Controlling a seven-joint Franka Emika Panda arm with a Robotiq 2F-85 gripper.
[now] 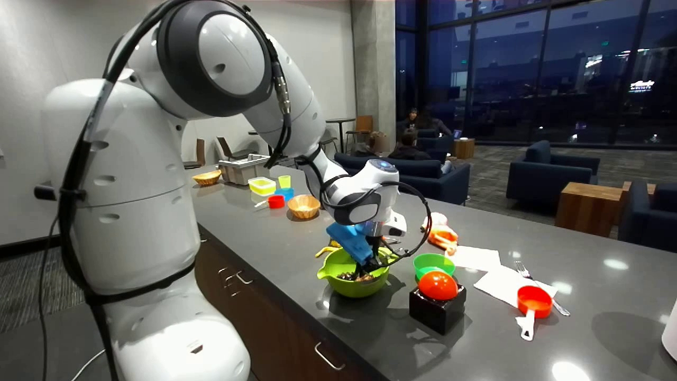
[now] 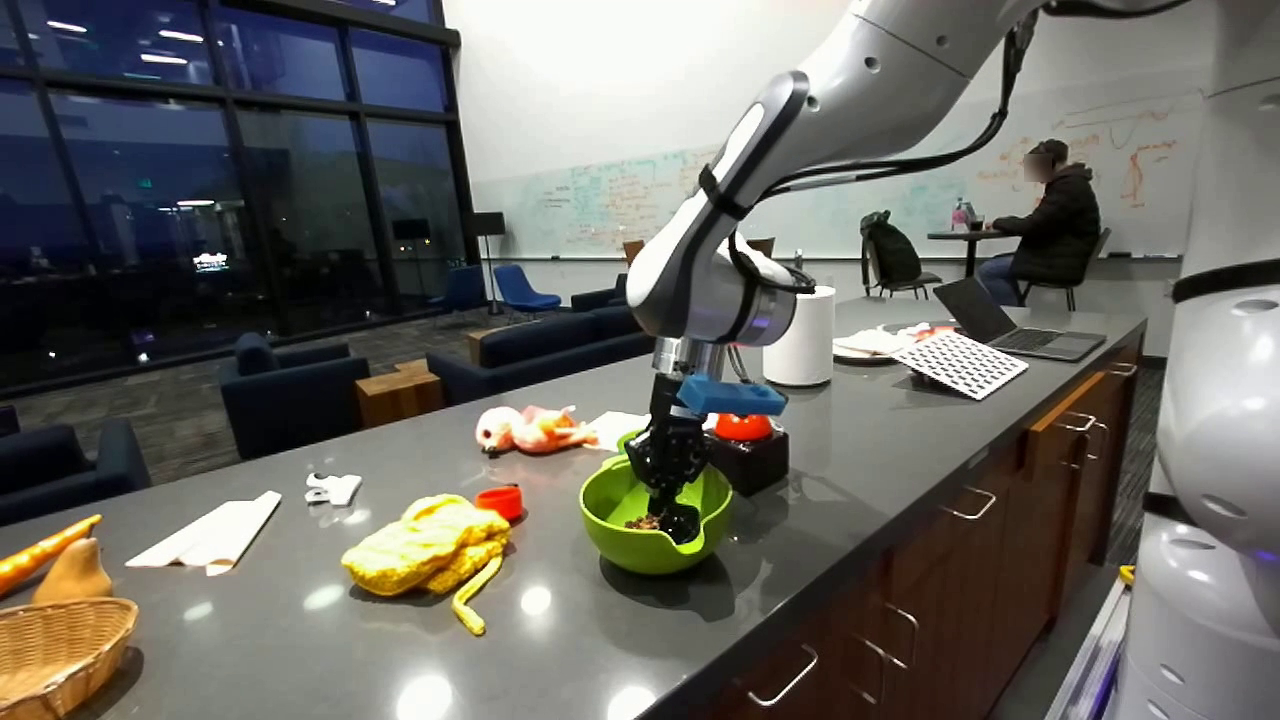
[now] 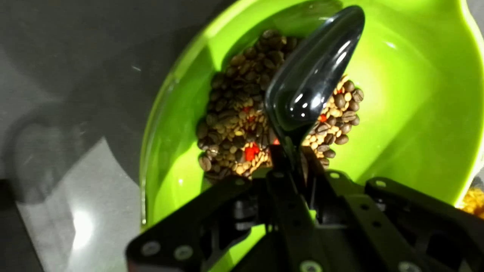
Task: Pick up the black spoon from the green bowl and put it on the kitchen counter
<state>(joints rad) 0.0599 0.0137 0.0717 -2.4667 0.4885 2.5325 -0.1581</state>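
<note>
In the wrist view, the gripper (image 3: 294, 159) is clamped on the black spoon (image 3: 315, 70), which points to one o'clock over beans (image 3: 245, 90) in the green bowl (image 3: 408, 75). In an exterior view, the spoon (image 2: 682, 523) shows at the gripper's five o'clock. In an exterior view, the bowl stands on the kitchen counter (image 1: 497, 341).

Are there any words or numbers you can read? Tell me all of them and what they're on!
I can't read any words or numbers for sure.
Whiteboard: handwriting, too small and faint.
Lit sign showing in the window: too blurred.
Robot arm: a tiny mark, too small to tell if it has words.
</note>
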